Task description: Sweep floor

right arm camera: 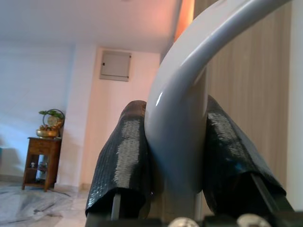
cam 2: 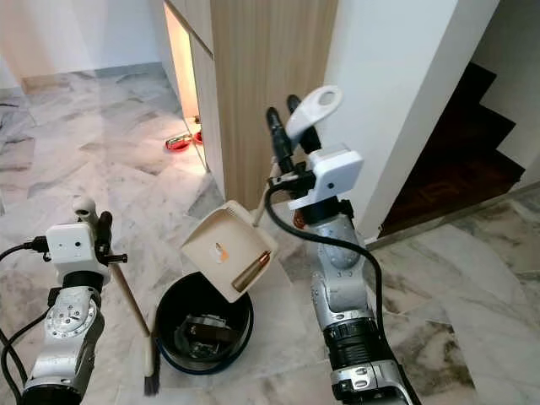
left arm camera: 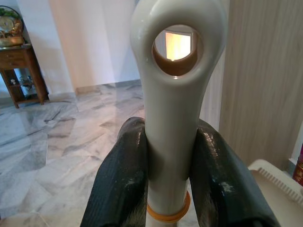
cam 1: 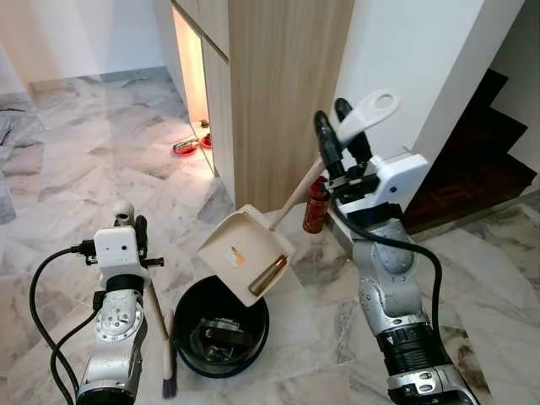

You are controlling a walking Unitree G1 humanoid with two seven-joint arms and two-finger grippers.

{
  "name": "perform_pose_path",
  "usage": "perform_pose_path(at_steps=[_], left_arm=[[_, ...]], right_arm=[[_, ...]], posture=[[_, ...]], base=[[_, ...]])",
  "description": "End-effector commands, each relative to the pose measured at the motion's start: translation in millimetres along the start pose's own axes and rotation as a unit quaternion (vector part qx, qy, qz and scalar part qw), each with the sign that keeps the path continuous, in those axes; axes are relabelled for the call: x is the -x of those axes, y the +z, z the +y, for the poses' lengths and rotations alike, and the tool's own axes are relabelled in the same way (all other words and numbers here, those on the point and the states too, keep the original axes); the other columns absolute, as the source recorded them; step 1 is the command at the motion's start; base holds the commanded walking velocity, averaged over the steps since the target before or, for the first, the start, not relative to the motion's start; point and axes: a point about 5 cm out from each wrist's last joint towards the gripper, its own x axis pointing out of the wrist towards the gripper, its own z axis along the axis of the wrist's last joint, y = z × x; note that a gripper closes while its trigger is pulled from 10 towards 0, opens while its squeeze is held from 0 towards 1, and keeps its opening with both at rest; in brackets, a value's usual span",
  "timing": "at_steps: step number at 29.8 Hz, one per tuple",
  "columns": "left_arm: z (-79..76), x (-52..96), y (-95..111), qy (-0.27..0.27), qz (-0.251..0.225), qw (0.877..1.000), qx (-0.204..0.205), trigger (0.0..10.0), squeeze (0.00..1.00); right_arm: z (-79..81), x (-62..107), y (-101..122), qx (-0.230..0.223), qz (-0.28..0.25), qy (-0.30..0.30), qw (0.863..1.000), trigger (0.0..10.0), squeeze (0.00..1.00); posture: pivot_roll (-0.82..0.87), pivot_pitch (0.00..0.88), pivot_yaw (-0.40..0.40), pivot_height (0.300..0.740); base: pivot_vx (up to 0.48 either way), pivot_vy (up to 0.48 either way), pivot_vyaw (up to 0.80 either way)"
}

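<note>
Right tool (cam 1: pixel 342 126): black fingers closed tight on the white loop end of the dustpan handle (cam 1: pixel 364 114), raised in front of the wooden cabinet (cam 1: pixel 278 84). Wrist view confirms both fingers (right arm camera: pixel 123 156) pressed against the grey-white handle, no gap.

Dustpan (cam 1: pixel 240 253): long axis runs diagonally from the loop end, up and toward the robot's right, down along a wooden shaft to the beige pan, lower and toward the left. Pan tilted, open face toward the camera, lip pointing down over the black bin (cam 1: pixel 218 337). Small orange speck and a brass-coloured cylinder (cam 1: pixel 268 276) lying near the pan's lower edge. Pan held in the air directly above the bin's rim, well below the right tool and to its left.

Left tool (left arm camera: pixel 170 179): fingers (left arm camera: pixel 120 184) clamped either side of the white loop-ended brush handle (left arm camera: pixel 173 109), orange ring just below the grip. Brush (cam 1: pixel 160 337) near upright, wooden shaft running down from the tool, dark bristles (cam 1: pixel 168 386) touching the marble floor (cam 1: pixel 84 169) just beside the bin, on its left.

Dark debris inside the bin. Red canister (cam 1: pixel 315 205) standing on the floor by the cabinet base, behind the dustpan shaft. Red bowls (cam 1: pixel 187 145) on the floor farther back by the lit opening. Dark stairs (cam 1: pixel 472 160) at far right.
</note>
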Motion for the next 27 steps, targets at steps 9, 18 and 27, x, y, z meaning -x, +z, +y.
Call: perform_pose_path(at_steps=[9,18,27], left_arm=[[1.3,-8.1,9.2,-0.001,-0.028,1.000,0.002,10.0,0.00],[2.3,-10.9,11.0,0.000,-0.032,0.999,0.002,10.0,0.00],[5.0,-11.3,11.0,0.003,-0.034,0.999,0.001,10.0,0.00]], right_arm=[[12.2,-7.6,37.3,0.014,-0.087,0.033,0.996,10.0,0.00],[12.1,-6.8,48.6,-0.014,-0.112,0.006,0.994,10.0,0.00],[16.8,-7.9,57.2,-0.012,-0.129,0.019,0.991,10.0,0.00]], posture=[[0.09,0.000,-0.016,0.740],[0.09,0.000,-0.013,0.740],[0.10,0.000,-0.010,0.740]], base=[[0.000,0.000,0.00],[0.000,0.000,0.00],[0.000,0.000,0.00]])
